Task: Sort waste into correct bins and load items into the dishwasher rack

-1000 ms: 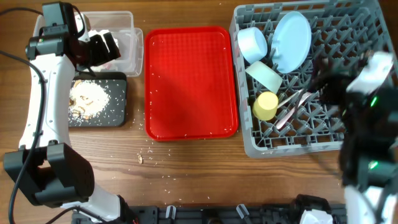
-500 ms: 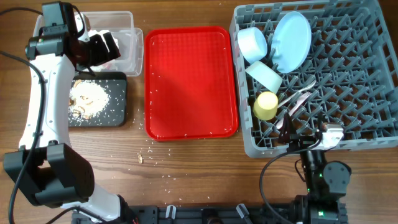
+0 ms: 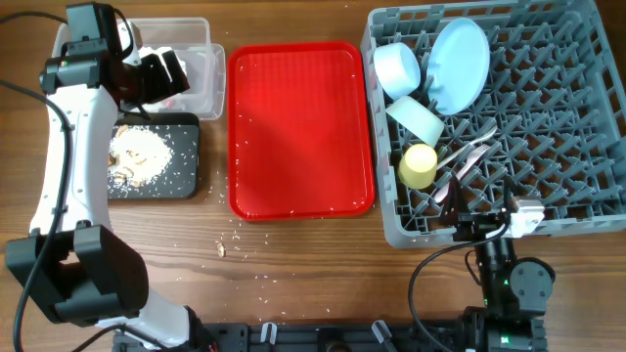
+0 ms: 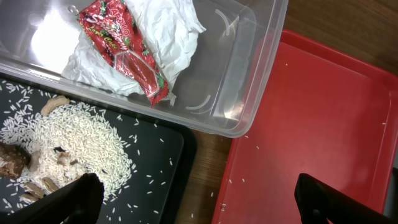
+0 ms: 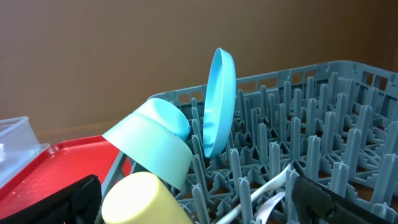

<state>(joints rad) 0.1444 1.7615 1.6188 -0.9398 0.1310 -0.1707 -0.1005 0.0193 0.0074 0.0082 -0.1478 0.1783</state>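
1. Pulled back to near edge of dishwasher rack: right gripper (image 5: pixel 205 199), spread wide, empty.
2. Beyond, racked: yellow cup (image 5: pixel 143 199), pale green cup (image 5: pixel 155 152), upright blue plate (image 5: pixel 219 99); cutlery (image 5: pixel 273 182) half hidden.
3. Farthest: left gripper (image 4: pixel 202 196), spread wide, empty, over clear bin (image 4: pixel 249 68) holding red wrapper (image 4: pixel 127 50).

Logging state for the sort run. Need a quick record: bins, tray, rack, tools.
clear bin: red wrapper, white paper
black tray: rice, food scraps
red tray: only loose grains
rack: blue plate upright, blue bowl, pale green cup, yellow cup, cutlery
left tool: open, over clear bin
right tool: open, at rack's near edge
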